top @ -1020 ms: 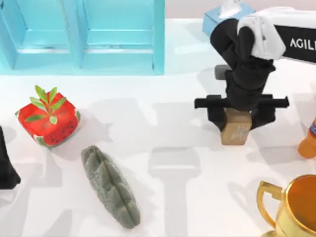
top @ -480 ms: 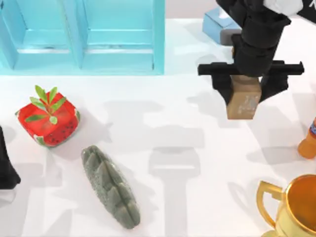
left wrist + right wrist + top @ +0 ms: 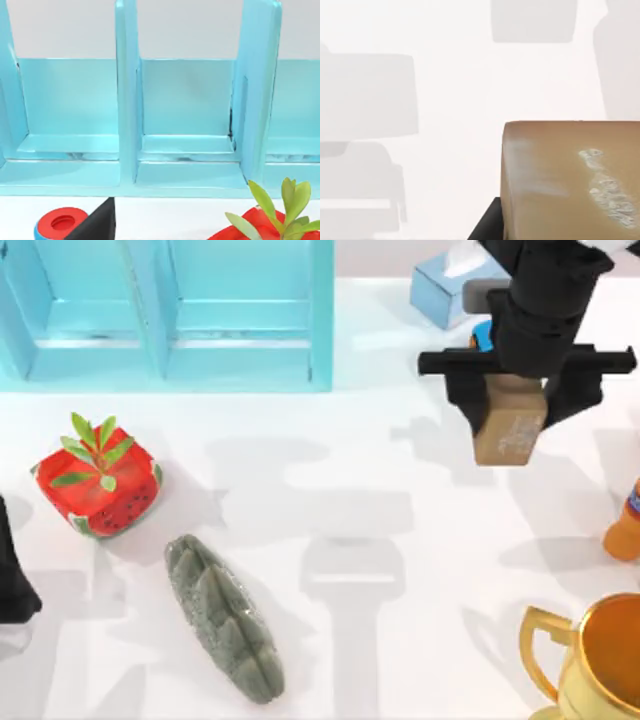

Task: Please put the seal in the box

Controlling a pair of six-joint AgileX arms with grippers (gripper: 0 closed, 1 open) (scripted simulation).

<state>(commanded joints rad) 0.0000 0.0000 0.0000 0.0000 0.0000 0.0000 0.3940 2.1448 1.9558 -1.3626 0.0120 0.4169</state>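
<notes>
My right pincer (image 3: 512, 405) hangs over the right rear part of the desk (image 3: 400, 570), clenched on the seal (image 3: 510, 430). The tan block sits between the two black fingers (image 3: 462, 400), tilted a little, its whitish marks facing up toward the camera, and it is lifted clear of the desk, with its shadow lying apart from it on the white surface. In the right wrist view the seal (image 3: 570, 180) shows close up, marks on its near face, with bare desk beyond.

The box (image 3: 165, 315), a light blue open unit with dividers, stands along the rear left, well apart from the seal. In the left wrist view its compartments (image 3: 185, 110) face the camera.

Behind the right arm a blue tissue pack (image 3: 445, 285) rests at the rear edge. A red cube with green leaves (image 3: 98, 485) sits at the left, a grey-green ridged lump (image 3: 222, 615) in front of it. A gold cup (image 3: 590, 660) stands at the front right, an orange bottle (image 3: 625, 525) at the right edge.

My left arm (image 3: 15, 580) is parked at the left edge; I cannot tell how its pincer stands.
</notes>
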